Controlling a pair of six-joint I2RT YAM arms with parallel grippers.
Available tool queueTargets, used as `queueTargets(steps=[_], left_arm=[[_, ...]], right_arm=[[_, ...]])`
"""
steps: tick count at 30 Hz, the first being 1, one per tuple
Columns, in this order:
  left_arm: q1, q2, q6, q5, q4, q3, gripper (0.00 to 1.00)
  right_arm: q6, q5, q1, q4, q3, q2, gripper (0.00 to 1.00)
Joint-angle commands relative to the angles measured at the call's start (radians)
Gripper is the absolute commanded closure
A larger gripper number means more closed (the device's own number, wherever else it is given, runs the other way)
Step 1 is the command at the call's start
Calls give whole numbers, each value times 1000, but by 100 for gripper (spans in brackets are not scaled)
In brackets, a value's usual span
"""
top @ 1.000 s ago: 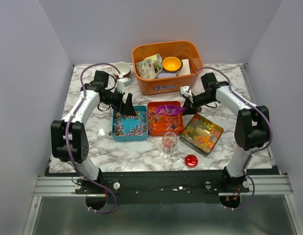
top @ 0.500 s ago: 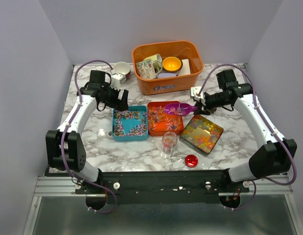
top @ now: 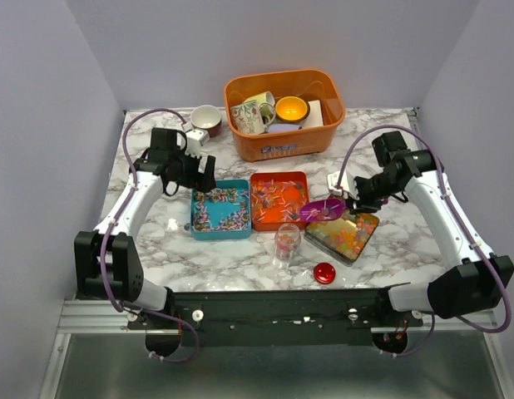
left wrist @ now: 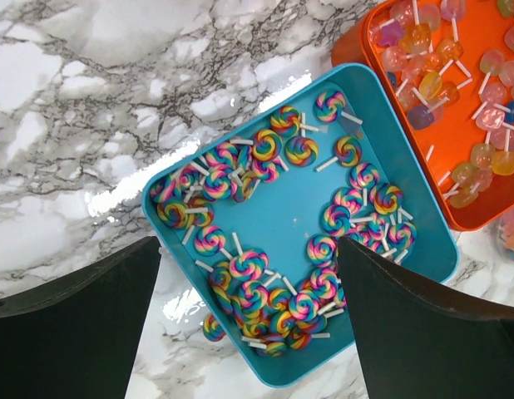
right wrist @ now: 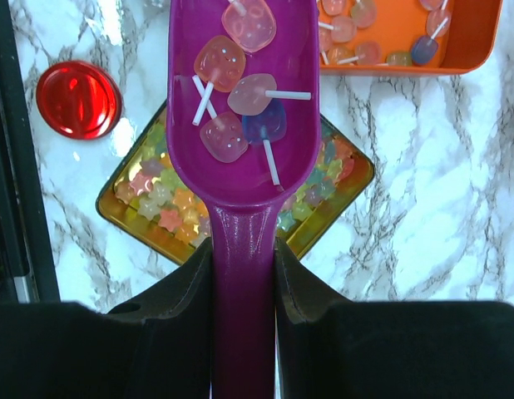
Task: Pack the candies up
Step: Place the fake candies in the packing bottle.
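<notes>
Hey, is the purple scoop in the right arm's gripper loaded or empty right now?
Loaded. The right wrist view shows the purple scoop carrying a few translucent stick candies in its bowl.

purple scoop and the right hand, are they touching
Touching. The right wrist view shows the right hand closed on the handle of the purple scoop, its fingers pressed against both sides with no gap.

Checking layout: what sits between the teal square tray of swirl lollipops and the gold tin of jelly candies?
The square orange tray holding pale stick candies; the top view shows it.
</notes>
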Motion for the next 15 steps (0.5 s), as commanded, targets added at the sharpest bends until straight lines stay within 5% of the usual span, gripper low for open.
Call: queueTargets(steps=[1,15], left_arm=[[7,-54,-25,-29,42,-40,1],[26,-110,-25,-46,62,-107,1]], right_arm=[[-35,61,26,-111,47,-14,99],[-3,182,200,-137,64,-21,99]])
